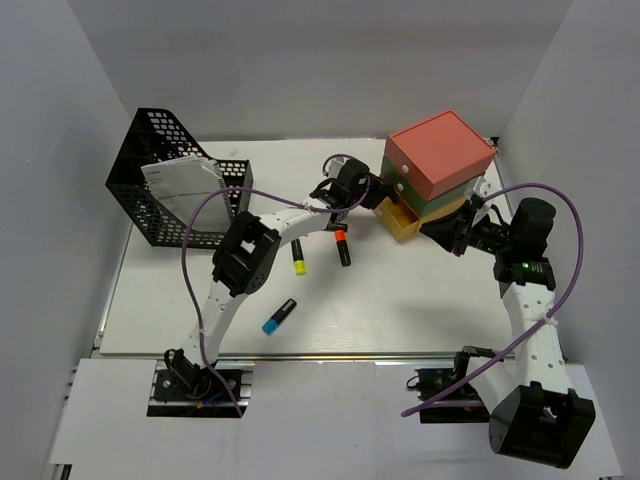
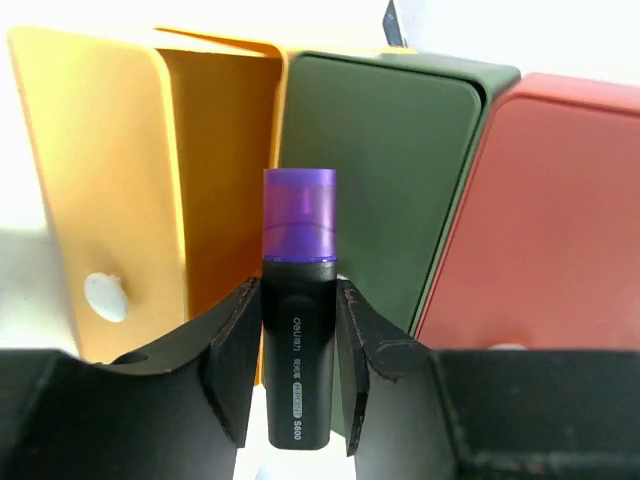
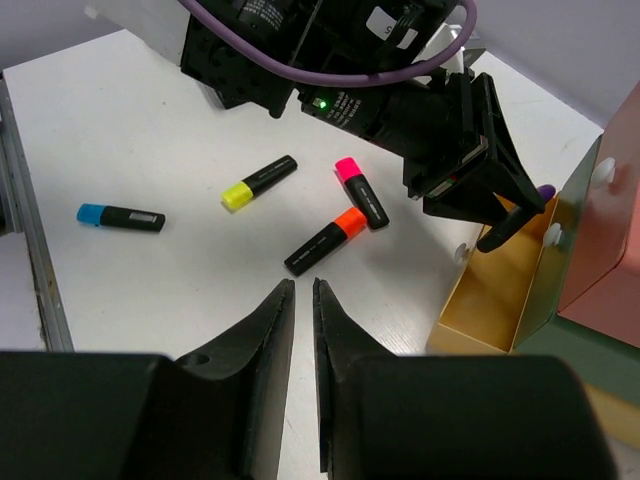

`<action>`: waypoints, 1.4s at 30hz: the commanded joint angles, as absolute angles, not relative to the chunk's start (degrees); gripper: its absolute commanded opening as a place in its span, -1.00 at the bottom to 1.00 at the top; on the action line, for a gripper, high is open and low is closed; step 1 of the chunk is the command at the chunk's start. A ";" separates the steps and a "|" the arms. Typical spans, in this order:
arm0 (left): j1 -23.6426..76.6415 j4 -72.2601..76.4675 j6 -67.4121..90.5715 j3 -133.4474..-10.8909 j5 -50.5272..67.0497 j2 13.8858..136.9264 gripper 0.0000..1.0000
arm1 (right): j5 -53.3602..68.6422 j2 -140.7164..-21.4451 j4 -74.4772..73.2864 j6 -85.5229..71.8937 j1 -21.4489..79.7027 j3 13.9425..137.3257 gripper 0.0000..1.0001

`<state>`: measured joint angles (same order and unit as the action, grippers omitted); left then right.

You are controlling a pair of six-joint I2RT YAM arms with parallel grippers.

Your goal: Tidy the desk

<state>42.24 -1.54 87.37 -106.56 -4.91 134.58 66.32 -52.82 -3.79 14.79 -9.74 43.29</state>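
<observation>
On the white desk [image 1: 400, 300] my left gripper [image 2: 298, 290] is opening around a black highlighter with a purple cap [image 2: 298, 300], held upright. It hangs at the pulled-out yellow drawer [image 2: 225, 170] of the stacked drawer box [image 1: 440, 150]. In the right wrist view the same highlighter [image 3: 510, 225] points down over the yellow drawer [image 3: 500, 290]. My left gripper [image 1: 378, 192] is beside the box's left face. My right gripper [image 3: 303, 285] hovers above the desk with a narrow slit between its fingers and nothing in it. In the top view my right gripper [image 1: 447, 232] is just right of the drawer.
Loose highlighters lie on the desk: yellow [image 3: 258, 182], pink [image 3: 362, 190], orange [image 3: 325, 240] and blue [image 3: 120, 216]. A black mesh basket [image 1: 170, 190] holding white papers [image 1: 180, 178] stands at the back left. The metal rail [image 1: 300, 357] runs along the front edge.
</observation>
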 commanded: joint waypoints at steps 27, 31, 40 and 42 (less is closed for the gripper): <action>35.07 1.45 20.67 -64.58 24.45 85.10 -0.67 | 58.21 -62.39 -12.75 27.89 7.77 47.72 -0.92; 35.07 -16.68 5.64 -61.45 11.11 74.55 0.28 | 40.82 -69.33 -12.83 24.26 17.81 51.32 -0.94; 35.07 -16.88 1.23 -37.82 -13.43 43.35 0.85 | 13.91 -91.56 -21.00 12.95 31.37 69.58 0.00; 35.68 -16.61 0.71 -37.09 -15.46 38.79 0.94 | 11.87 -96.57 -21.88 9.77 32.69 72.58 0.20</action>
